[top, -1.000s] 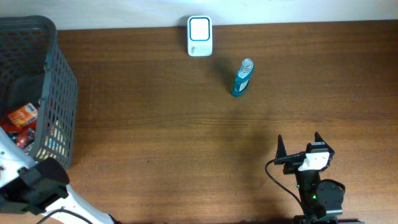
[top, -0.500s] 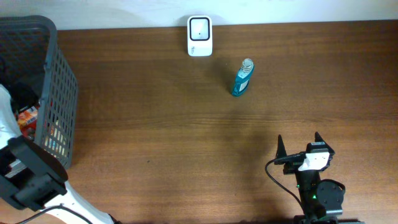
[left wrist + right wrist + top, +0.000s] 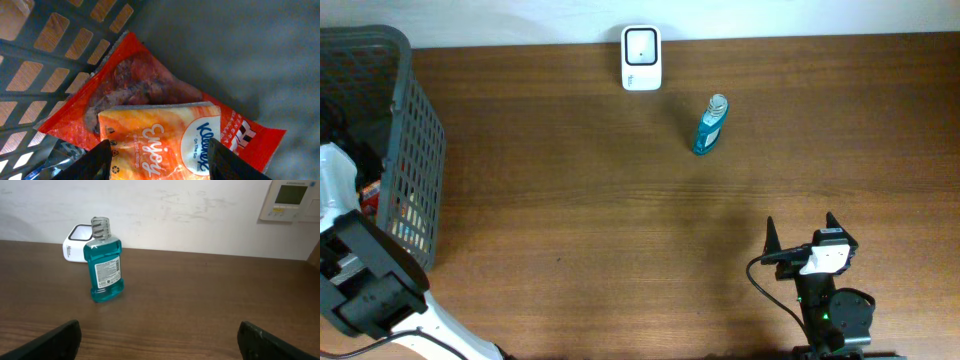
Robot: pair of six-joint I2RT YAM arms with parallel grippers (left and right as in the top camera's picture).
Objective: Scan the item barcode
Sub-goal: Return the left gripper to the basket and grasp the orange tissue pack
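In the basket [image 3: 380,40], left fingers [image 3: 97,160] straddle the tissue pack [image 3: 160,142], grip unclear; right fingers [image 3: 55,340] spread.

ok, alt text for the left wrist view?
An orange Kleenex tissue pack lies on a red pouch inside a dark basket, framed by the two fingers of the left end effector at the bottom edge. Whether the fingers touch the pack is unclear. The basket's lattice wall fills the upper left.

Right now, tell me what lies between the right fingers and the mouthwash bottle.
Only bare wooden table separates right fingers from mouthwash bottle, per the right wrist view.
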